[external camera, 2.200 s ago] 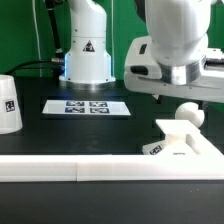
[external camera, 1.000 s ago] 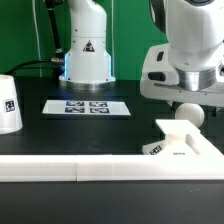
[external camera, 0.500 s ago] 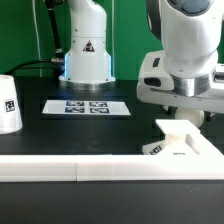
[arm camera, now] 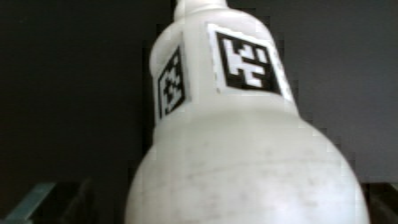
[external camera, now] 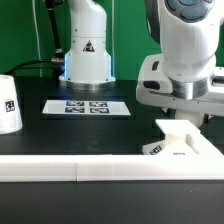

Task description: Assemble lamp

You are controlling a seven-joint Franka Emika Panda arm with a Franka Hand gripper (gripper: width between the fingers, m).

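The flat square lamp base point(external camera: 190, 148) lies at the exterior view's right, against the white front rail. My gripper point(external camera: 186, 108) hangs low right over the base, and its body partly hides the ball-shaped bulb in that view. In the wrist view the white bulb point(arm camera: 222, 140) fills the picture, its tagged neck pointing away and its round body between my jaws. My fingertips show at the picture's bottom corners, open and not pressing on it. The tapered shade point(external camera: 8, 103) stands at the exterior view's left edge, far from the gripper.
The marker board point(external camera: 87, 107) lies flat in the middle of the dark table. The white robot pedestal point(external camera: 87, 50) stands behind it. A long white rail point(external camera: 70, 168) runs along the table's front edge.
My gripper has moved toward the exterior view's right and come down over the bulb, which showed beside it before and is now partly covered. The base, shade and marker board have not moved.
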